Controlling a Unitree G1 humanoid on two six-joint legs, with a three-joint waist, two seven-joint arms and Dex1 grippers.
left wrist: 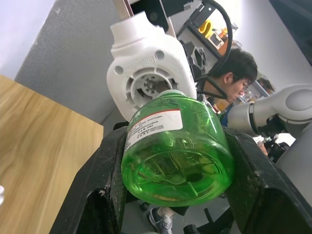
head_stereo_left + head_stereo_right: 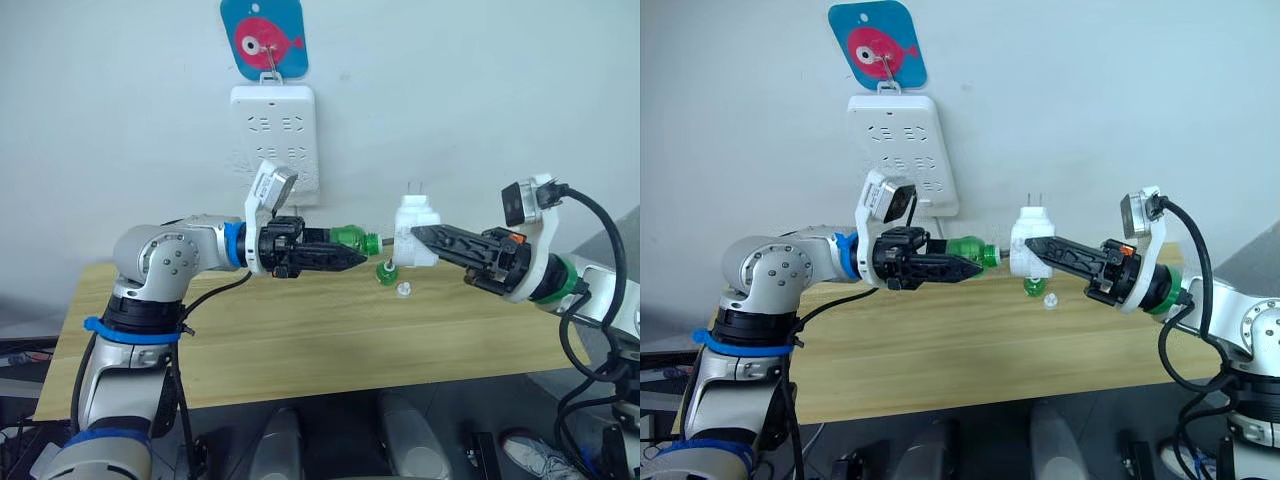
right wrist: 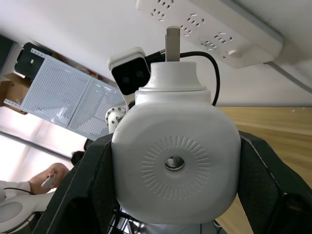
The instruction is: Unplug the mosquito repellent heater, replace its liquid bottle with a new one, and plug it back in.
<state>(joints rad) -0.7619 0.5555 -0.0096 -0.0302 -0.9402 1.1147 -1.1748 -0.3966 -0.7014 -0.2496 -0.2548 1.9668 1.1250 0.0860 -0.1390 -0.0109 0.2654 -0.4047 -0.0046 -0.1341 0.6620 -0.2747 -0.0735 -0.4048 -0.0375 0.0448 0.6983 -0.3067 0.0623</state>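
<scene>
Above the wooden table [image 2: 300, 340], we see the right gripper [image 2: 420, 238] clamped on the mosquito repellent heater [image 2: 415, 232], held in the air with its two prongs pointing up. The left gripper [image 2: 352, 257] is closed around a green liquid bottle [image 2: 355, 239], whose neck points right toward the heater's underside. A second green bottle [image 2: 386, 272] and a small white cap [image 2: 404, 290] lie on the table below the heater, and the white power strip [image 2: 275, 135] hangs on the far wall.

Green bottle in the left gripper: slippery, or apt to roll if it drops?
Probably slippery: the green bottle looks like smooth, glossy plastic, clamped only at its sides by the left gripper. Its rounded body would likely roll on the table. Nearly full of liquid, so likely heavy for its size.
</scene>
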